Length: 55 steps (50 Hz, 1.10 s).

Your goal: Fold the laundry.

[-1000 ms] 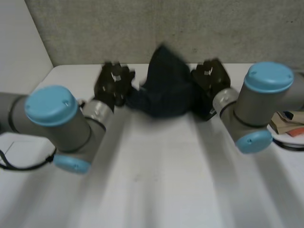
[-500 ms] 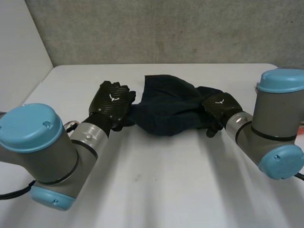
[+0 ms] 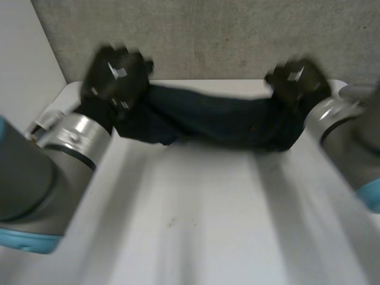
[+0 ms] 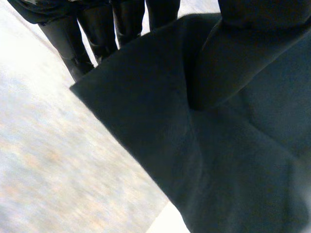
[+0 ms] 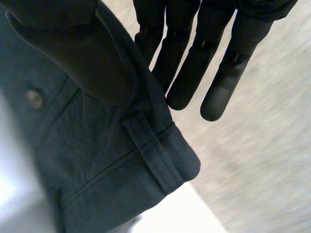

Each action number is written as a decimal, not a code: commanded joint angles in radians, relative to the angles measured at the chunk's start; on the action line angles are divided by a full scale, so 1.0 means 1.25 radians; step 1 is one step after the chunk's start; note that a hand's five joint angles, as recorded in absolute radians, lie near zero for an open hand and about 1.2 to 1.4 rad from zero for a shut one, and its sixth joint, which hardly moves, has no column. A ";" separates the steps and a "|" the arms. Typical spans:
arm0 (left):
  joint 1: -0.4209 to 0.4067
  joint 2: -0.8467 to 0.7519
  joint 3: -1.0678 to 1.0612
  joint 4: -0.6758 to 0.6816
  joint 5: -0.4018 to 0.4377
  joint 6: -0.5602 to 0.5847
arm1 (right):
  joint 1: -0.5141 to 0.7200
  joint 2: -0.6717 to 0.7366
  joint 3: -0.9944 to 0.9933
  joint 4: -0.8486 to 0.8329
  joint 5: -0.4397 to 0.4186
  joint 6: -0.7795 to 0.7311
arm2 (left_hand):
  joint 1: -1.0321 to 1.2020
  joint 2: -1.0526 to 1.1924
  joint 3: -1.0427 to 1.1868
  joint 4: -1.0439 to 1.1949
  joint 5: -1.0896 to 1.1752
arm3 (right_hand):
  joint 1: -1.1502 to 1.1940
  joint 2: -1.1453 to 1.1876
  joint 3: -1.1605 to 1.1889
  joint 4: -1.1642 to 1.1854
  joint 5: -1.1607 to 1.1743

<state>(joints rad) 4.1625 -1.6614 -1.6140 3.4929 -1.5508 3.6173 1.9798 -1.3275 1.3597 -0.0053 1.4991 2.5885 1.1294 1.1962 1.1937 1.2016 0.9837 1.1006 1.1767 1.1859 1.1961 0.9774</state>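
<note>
Hanging stretched between left hand point(image 3: 116, 77) and right hand point(image 3: 297, 80): dark trousers point(image 3: 219, 122), ends pinched.

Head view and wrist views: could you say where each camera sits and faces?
Head view: behind, between the arms, looking down at the table; both arms, left hand, right hand.
Left wrist view: along the left palm, pinching the dark garment.
Right wrist view: along the right palm, likewise.
All three share the dark garment.
</note>
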 commanded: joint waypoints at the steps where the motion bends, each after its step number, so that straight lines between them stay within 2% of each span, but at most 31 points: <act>1: 0.001 0.128 0.087 -0.064 -0.048 -0.001 | -0.014 -0.169 -0.130 0.200 -0.005 -0.054 | 0.213 0.160 0.162 0.156 0.190 | 0.237 0.176 0.168 0.160 0.195; 5: 0.002 0.129 0.118 -0.105 -0.053 -0.001 | -0.042 -0.165 -0.161 0.291 -0.011 -0.061 | 0.213 0.160 0.162 0.156 0.190 | 0.237 0.176 0.168 0.160 0.195; 9: 0.003 0.087 0.130 -0.158 -0.052 0.001 | -0.041 -0.126 -0.160 0.318 -0.009 -0.084 | 0.213 0.160 0.162 0.156 0.190 | 0.237 0.176 0.168 0.160 0.195; 18: 0.005 -0.189 0.178 -0.199 -0.049 0.008 | -0.031 0.070 -0.177 0.309 -0.004 -0.133 | 0.213 0.160 0.162 0.156 0.190 | 0.237 0.176 0.168 0.160 0.195; 23: 0.015 -0.321 0.301 -0.199 -0.048 0.032 | -0.012 0.193 -0.251 0.242 0.017 -0.138 | 0.213 0.160 0.162 0.156 0.190 | 0.237 0.176 0.168 0.160 0.195; 27: 0.037 -0.379 0.432 -0.141 -0.044 0.072 | 0.004 0.254 -0.329 0.094 0.051 -0.139 | 0.213 0.160 0.162 0.156 0.190 | 0.237 0.176 0.168 0.160 0.195; 31: 0.047 -0.385 0.550 0.073 -0.042 0.102 | 0.009 0.263 -0.386 -0.174 0.071 -0.147 | 0.213 0.160 0.162 0.156 0.190 | 0.237 0.176 0.168 0.160 0.195; 32: 0.050 -0.379 0.561 0.183 -0.044 0.102 | 0.010 0.258 -0.389 -0.295 0.081 -0.149 | 0.213 0.160 0.162 0.156 0.190 | 0.237 0.176 0.168 0.160 0.195; 36: 0.061 -0.335 0.555 0.364 -0.044 0.102 | 0.014 0.230 -0.374 -0.497 0.086 -0.150 | 0.213 0.160 0.162 0.156 0.190 | 0.237 0.176 0.168 0.160 0.195; 42: 0.062 -0.326 0.513 0.324 -0.044 0.099 | 0.020 0.225 -0.344 -0.459 0.078 -0.147 | 0.213 0.160 0.162 0.156 0.190 | 0.237 0.176 0.168 0.160 0.195; 50: 0.062 -0.318 0.353 0.306 -0.044 0.087 | 0.025 0.235 -0.263 -0.424 0.075 -0.139 | 0.213 0.160 0.162 0.156 0.190 | 0.237 0.176 0.168 0.160 0.195; 55: 0.056 -0.326 0.215 0.297 -0.038 0.067 | 0.027 0.308 -0.180 -0.360 0.066 -0.139 | 0.213 0.160 0.162 0.156 0.190 | 0.237 0.176 0.168 0.160 0.195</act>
<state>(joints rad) 4.2397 -2.0581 -1.1755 3.8777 -1.6054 3.7238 2.0112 -1.0260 1.0352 -0.5340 1.5917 2.4146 1.1294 1.1972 1.1944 1.2018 0.9884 1.1006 1.1767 1.1905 1.1988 1.0084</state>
